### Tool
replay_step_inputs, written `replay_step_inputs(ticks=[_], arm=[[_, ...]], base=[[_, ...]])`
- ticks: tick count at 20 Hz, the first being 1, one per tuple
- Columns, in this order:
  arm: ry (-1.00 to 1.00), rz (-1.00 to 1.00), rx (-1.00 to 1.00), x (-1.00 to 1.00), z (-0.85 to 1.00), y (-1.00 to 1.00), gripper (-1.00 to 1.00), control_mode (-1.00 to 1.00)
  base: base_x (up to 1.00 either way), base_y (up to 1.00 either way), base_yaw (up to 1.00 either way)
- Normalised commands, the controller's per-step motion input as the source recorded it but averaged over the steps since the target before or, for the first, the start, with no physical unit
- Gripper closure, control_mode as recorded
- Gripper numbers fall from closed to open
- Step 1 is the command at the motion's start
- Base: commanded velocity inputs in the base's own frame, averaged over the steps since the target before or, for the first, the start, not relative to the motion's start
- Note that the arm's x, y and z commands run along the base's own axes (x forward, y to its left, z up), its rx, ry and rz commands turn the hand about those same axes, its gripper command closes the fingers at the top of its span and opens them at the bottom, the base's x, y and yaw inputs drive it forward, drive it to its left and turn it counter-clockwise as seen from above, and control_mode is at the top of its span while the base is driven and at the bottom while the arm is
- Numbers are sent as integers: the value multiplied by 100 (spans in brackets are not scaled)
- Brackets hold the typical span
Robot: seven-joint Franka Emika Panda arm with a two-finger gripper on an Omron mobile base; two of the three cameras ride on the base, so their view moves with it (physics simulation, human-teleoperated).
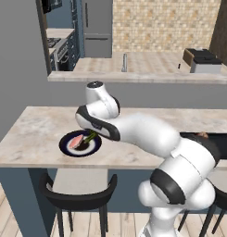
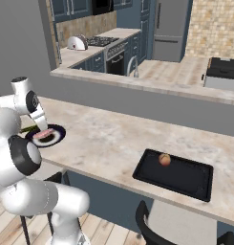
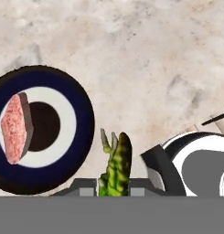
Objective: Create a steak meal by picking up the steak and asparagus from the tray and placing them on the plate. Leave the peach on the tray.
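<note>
Here the claw (image 3: pixel 114 185) is clamped on the asparagus (image 3: pixel 117 167), carried just beside the plate (image 3: pixel 81 116) for release next to the steak (image 3: pixel 15 129) already lying on it. The peach (image 2: pixel 164 159) sits on the tray (image 2: pixel 185 179), well apart from the plate, as required.

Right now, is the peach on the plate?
No, in the right base view the peach sits on the black tray, far from the plate holding the steak.
</note>
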Motion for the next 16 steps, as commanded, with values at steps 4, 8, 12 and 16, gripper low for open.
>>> replay_step_inputs(ticks=[4, 8, 12, 16], arm=[[0, 6, 0, 19, -44, 0, 100, -100], [-3, 4, 0, 23, -42, 0, 100, -100], [-4, 1, 0, 25, -36, 0, 100, -100], [-6, 0, 0, 23, -33, 0, 100, -100]], base=[[0, 0, 0], [0, 0, 0], [0, 0, 0], [0, 0, 0]])
